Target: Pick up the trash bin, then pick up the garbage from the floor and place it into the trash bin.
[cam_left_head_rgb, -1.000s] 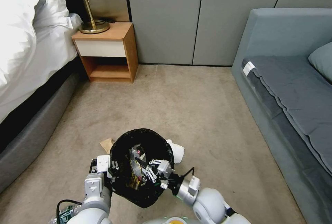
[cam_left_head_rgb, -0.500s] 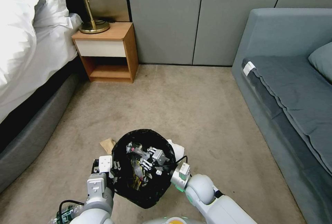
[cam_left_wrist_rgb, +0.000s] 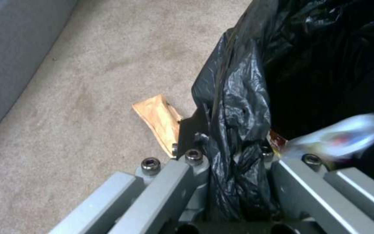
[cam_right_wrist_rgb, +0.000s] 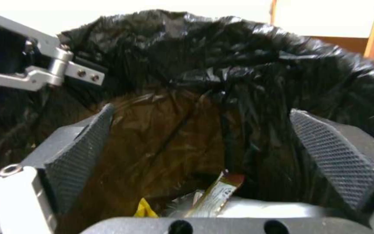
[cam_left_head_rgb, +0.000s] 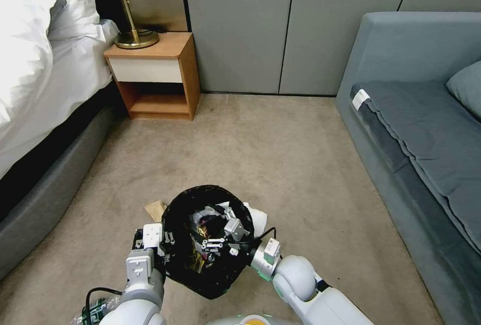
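**Bin held at the rim, right pincer spread inside it**

Bin [cam_left_head_rgb: 208, 239], black-bagged, sits low in the head view just ahead of the robot, above the carpet [cam_left_head_rgb: 280, 164], tipped a little toward the camera. The left pincer [cam_left_head_rgb: 159, 246] clamps its near-left rim: in the left wrist view the folded bag [cam_left_wrist_rgb: 234, 130] is squeezed between the two fingers [cam_left_wrist_rgb: 187, 172], one outside the wall and one inside.

The right pincer [cam_left_head_rgb: 220, 232] reaches down through the bin's mouth from the right. Its ribbed pads [cam_right_wrist_rgb: 81, 152] stand wide apart in the right wrist view, with nothing gripped between them; they face the bag's dark inner wall. Below them lies litter: a foil wrapper [cam_right_wrist_rgb: 215, 195], a yellow scrap [cam_right_wrist_rgb: 143, 208] and something white.

On the carpet, a brown cardboard scrap [cam_left_head_rgb: 155, 209] lies just beside the bin's far-left side, and a white tissue [cam_left_head_rgb: 258, 219] shows at its far-right side, partly hidden by the rim. A nightstand [cam_left_head_rgb: 153, 76] stands well behind, between the bed [cam_left_head_rgb: 45, 74] and the sofa [cam_left_head_rgb: 416, 114].
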### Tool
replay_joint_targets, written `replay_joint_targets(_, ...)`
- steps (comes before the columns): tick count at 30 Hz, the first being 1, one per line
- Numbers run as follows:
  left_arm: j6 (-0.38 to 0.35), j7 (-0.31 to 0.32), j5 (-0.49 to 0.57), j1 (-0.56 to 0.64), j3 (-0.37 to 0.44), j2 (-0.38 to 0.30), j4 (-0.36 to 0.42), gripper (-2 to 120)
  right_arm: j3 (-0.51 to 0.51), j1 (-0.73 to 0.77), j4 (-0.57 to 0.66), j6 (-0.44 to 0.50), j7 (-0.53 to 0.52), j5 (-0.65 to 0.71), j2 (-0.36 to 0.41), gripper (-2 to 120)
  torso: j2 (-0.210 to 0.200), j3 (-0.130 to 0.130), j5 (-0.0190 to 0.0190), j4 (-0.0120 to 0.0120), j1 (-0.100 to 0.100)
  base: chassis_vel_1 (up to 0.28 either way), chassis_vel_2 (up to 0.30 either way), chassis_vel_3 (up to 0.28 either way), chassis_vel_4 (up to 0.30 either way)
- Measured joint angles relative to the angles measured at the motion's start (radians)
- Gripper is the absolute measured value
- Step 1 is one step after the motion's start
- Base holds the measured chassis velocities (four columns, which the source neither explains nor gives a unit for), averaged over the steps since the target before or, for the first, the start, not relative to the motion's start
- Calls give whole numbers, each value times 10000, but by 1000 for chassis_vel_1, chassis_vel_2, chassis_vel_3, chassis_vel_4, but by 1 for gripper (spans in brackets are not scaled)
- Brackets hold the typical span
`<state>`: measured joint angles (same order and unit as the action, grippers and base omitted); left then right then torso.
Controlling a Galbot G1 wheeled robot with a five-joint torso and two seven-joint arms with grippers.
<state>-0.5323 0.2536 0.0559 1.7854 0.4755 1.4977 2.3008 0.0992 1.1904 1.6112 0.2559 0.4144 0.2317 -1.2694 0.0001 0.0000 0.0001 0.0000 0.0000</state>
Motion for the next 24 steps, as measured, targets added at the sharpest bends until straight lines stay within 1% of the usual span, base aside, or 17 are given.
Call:
replay_joint_targets(1, 0, 0, 0, 0, 0, 0, 0, 3, 0, 0, 0, 0, 0, 0, 0, 100, 0, 0, 0, 0, 0, 0, 0, 0, 0)
replay_joint_targets(3, -10, -1, 34, -10, 51, -41, -9, 3, -210, 259, 611, 0, 0, 7, 194, 100, 0, 0, 0, 0, 0, 0, 0, 0, 0)
replay_joint_targets(4, -10, -1, 34, -10, 51, -41, -9, 3, -210, 259, 611, 0, 0, 7, 194, 100, 0, 0, 0, 0, 0, 0, 0, 0, 0)
replay_joint_targets(7, -31, -1, 64, -38, 91, -96, -9, 3, -587, 671, 1735, -43, -2, 58, 569, 100, 0, 0, 0, 0, 0, 0, 0, 0, 0)
replay_joint_targets(8, -31, -1, 64, -38, 91, -96, -9, 3, -587, 671, 1735, -43, -2, 58, 569, 100, 0, 0, 0, 0, 0, 0, 0, 0, 0)
replay_joint_targets(10, -42, -2, 77, -60, 72, -110, -9, 3, -672, 867, 2216, -172, -41, 135, 887, 100, 0, -1, -2, -1, 0, 0, 0, 0, 0)
replay_joint_targets(13, -46, -1, 72, -62, 10, -100, 3, 3, -646, 922, 2244, -202, -51, 23, 940, 100, 0, 0, -1, -1, 0, 0, 0, 0, 0)
replay_joint_targets(16, -47, -6, 49, 2, -73, -94, 97, 3, -486, 916, 1915, -236, -188, -213, 790, 100, 0, -1, 1, 0, 0, 0, 0, 0, 0)
replay_joint_targets(20, -46, -8, 44, 44, -58, -101, 164, 3, -450, 880, 1788, -238, -271, -332, 752, 100, 0, -1, 1, 1, -1, 0, 0, 0, 0)
replay_joint_targets(23, -44, -12, 59, 81, 15, -125, 180, 3, -622, 1005, 2080, -203, -373, -357, 855, 100, -2, 0, 0, 2, 0, 0, 0, 0, 0)
replay_joint_targets(24, -38, -21, 75, 87, 72, -148, 180, 3, -813, 1158, 2418, -179, -536, -371, 971, 100, -1, 0, -1, 2, 0, 0, 0, 0, 0)
